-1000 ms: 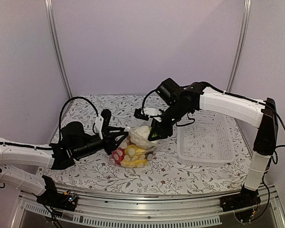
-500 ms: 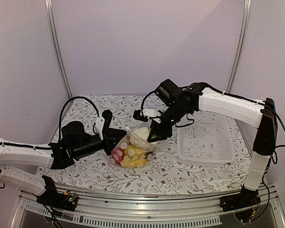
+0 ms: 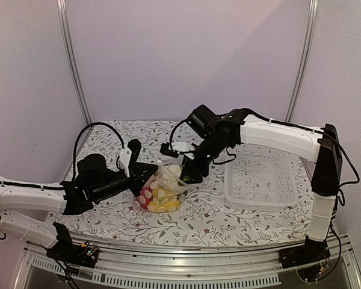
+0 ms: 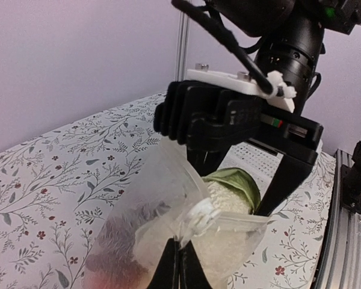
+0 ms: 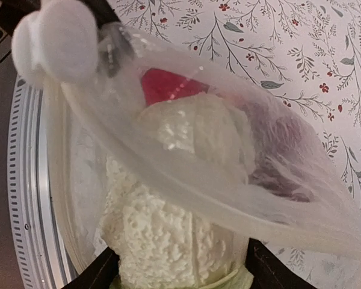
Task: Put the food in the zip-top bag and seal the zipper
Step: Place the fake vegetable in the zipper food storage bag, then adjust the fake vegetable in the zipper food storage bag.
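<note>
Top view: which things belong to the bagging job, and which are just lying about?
Job: zip-top bag, cauliflower, red pepper, yellow pieces, left gripper pinching its mouth, right gripper astride the cauliflower.
Lying about: white basket, floral tablecloth.

**No readable lettering in any view**

No word, number, brand name or sign can be made out in any view. The white tablecloth (image 3: 108, 223) carries only a printed pattern of leafy sprigs and small red berries, with no characters in it. The clear, crinkly plastic zip-top bag (image 3: 159, 192) shows pale whitish dots over its lower part. Small marks on the arms' housings are too tiny to read.
</note>
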`<state>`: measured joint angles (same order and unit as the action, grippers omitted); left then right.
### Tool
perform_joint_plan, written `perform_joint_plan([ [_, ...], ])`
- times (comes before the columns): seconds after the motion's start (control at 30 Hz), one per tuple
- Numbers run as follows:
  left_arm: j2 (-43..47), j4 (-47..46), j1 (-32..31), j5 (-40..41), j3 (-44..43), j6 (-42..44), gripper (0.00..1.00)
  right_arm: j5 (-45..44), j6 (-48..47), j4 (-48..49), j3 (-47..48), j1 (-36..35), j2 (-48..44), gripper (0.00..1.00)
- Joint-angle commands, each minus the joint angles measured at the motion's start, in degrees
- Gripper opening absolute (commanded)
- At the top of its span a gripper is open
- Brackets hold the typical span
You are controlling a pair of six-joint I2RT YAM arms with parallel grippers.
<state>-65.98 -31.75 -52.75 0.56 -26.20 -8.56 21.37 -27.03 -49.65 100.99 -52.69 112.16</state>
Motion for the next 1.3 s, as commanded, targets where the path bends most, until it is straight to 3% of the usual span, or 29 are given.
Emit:
perform_joint_plan([
  [0.0,3.16,-2.87,-0.42,3.00,1.99,-0.13,0.00,-0.47,-0.68,-1.31,0.31,-0.80,-0.60,0.72],
  [0.13,4.55,-2.88,-0.36,4.26,3.56,-0.19,0.00,-3.40,-3.88,-0.67,-3.38,-0.67,-8.29,0.80],
  [0.37,6.09,-3.23,-0.17,5.12,5.00,-0.84,0.00,-7.60,-6.52,2.28,-13.37,-0.67,-16.05,0.80],
  [0.6,6.39,-3.06,-0.16,5.51,5.37,-1.03,0.00,-4.13,-8.34,4.81,-18.02,-0.69,-16.63,0.67],
  [1.1,6.10,-2.91,-0.03,5.63,5.55,-1.02,0.00,-1.89,-10.57,11.10,-19.84,-0.67,-14.60,0.56],
  [1.27,6.82,-2.84,0.04,5.86,6.11,-0.49,0.00,4.89,-10.12,11.51,-19.68,7.35,-17.83,0.54],
])
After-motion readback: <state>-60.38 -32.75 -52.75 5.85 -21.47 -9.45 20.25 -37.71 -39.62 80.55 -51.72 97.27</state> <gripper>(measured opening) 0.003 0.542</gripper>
